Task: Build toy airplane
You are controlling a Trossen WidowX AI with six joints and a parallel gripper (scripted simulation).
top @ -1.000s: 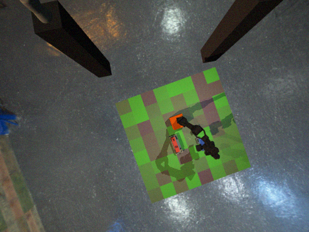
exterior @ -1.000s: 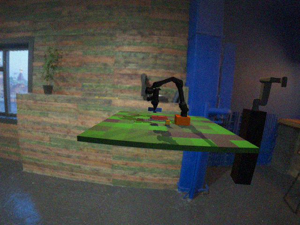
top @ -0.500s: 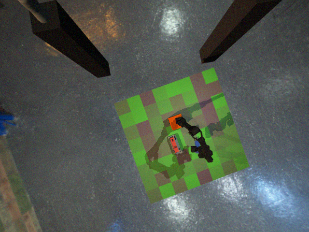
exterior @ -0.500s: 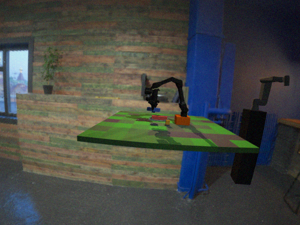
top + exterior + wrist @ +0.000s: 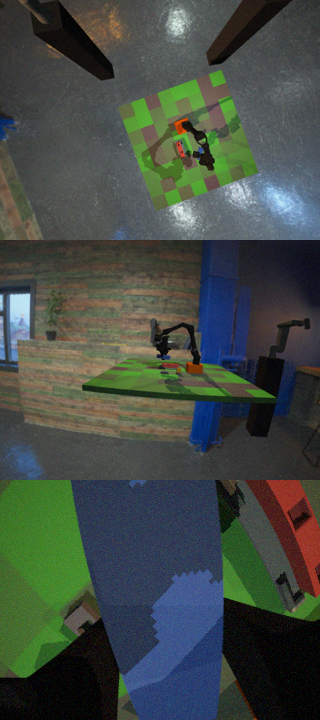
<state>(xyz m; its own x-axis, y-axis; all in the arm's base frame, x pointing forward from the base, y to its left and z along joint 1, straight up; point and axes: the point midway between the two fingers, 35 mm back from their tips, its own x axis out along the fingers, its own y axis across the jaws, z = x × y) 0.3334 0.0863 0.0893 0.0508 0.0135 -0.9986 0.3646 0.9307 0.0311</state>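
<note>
My gripper (image 5: 199, 154) (image 5: 163, 355) (image 5: 160, 612) is shut on the blue wing (image 5: 200, 149) (image 5: 166, 357) (image 5: 150, 540) and holds it above the table, beside the fuselage. The red fuselage (image 5: 181, 150) (image 5: 170, 365) (image 5: 287, 532) lies lengthwise in the grey cradle (image 5: 184, 149) (image 5: 267, 550); sockets show in its top. I cannot tell whether it sits fully flat. A small yellow piece (image 5: 178, 370), possibly the tail fin, stands apart from the fuselage; the arm seems to hide it in the top view. The wing's tab is not visible.
The arm's orange base block (image 5: 180, 128) (image 5: 194, 368) stands near the cradle on the green patchwork table (image 5: 141, 114) (image 5: 116, 380). A small pinkish-grey object (image 5: 82, 617) shows left of the wing in the wrist view. Another arm (image 5: 283, 336) stands on a dark pedestal beyond the table.
</note>
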